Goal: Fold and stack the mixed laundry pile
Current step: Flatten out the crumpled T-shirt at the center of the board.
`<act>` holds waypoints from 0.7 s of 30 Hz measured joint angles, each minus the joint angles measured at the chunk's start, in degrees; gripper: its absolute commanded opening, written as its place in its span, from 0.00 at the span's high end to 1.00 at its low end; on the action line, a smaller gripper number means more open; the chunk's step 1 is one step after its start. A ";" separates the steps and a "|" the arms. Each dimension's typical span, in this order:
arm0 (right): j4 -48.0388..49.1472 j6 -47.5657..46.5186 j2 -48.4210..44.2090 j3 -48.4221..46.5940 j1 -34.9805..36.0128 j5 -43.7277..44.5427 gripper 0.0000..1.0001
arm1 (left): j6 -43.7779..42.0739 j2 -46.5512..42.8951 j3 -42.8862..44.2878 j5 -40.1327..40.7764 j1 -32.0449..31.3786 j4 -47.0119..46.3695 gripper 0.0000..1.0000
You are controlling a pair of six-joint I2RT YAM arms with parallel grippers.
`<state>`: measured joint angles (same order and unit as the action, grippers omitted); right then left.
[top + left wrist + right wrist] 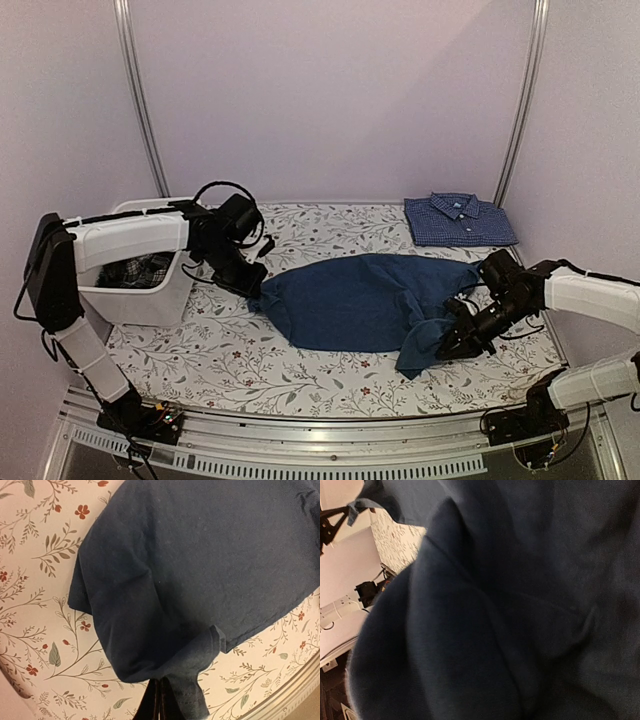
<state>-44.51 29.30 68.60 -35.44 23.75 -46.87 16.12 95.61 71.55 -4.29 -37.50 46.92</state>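
We see the dark blue T-shirt (360,300) as matt, soft cloth; the checked shirt (458,220) as crisp woven cloth; the tub (140,300) as smooth white plastic; the front rail (330,440) as dull metal.

No writing, brand, number or sign can be read in any view. A small pale tag (458,206) sits inside the collar of the folded blue-and-white checked shirt (462,224), too small to make out. The dark blue T-shirt (360,300) is plain cloth wherever it shows.
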 measured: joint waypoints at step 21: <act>4.20 -5.49 1.11 -57.07 -2.23 16.74 1.00 | -4.44 -10.88 24.46 -5.44 3.89 -7.08 1.00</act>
<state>-40.32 23.81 69.71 -92.51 21.52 -30.13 11.68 84.73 96.01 -9.74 -33.61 39.83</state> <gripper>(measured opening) 0.005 0.003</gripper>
